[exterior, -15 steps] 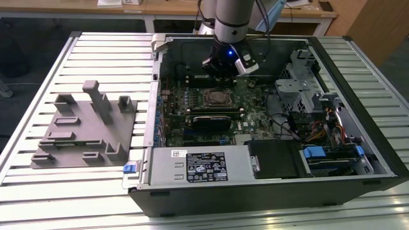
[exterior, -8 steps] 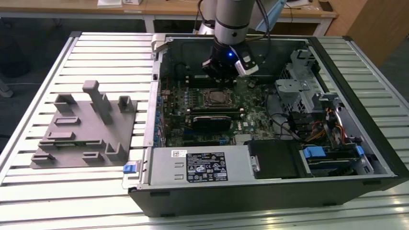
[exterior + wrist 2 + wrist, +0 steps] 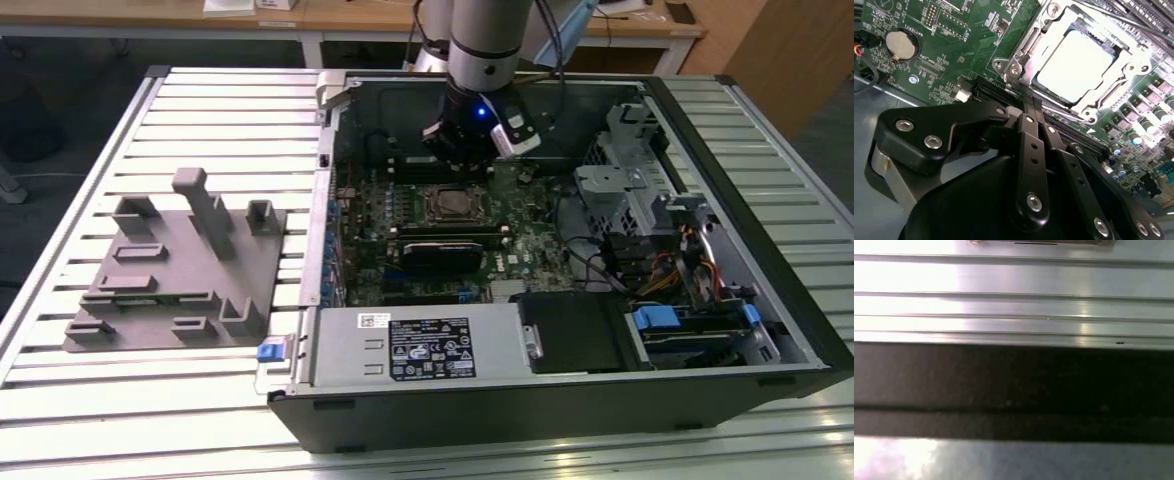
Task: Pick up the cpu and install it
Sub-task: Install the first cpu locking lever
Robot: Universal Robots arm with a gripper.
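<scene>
1. Black linkage bars of our gripper [image 3: 1029, 107] sat closest to the lens in the second wrist view, its fingers drawn together with nothing between them.
2. Just past the fingertips we saw the cpu [image 3: 1076, 57], its pale metal top lying flat inside the socket frame [image 3: 1019, 62] on the motherboard [image 3: 954, 30].
3. A round coin cell [image 3: 899, 44] sat on the same board, well apart from the socket.
4. From the exterior view, we hung over the far half of the open case [image 3: 561, 400], with the gripper [image 3: 461, 160] at the memory slots just behind the cpu [image 3: 455, 204] near the board's middle.
5. A grey fixture [image 3: 174, 265] stood on the table [image 3: 80, 420] beside the case's wall at the exterior view's left.
6. Slatted metal and a dark band [image 3: 1014, 390] crossed the first wrist view.
</scene>
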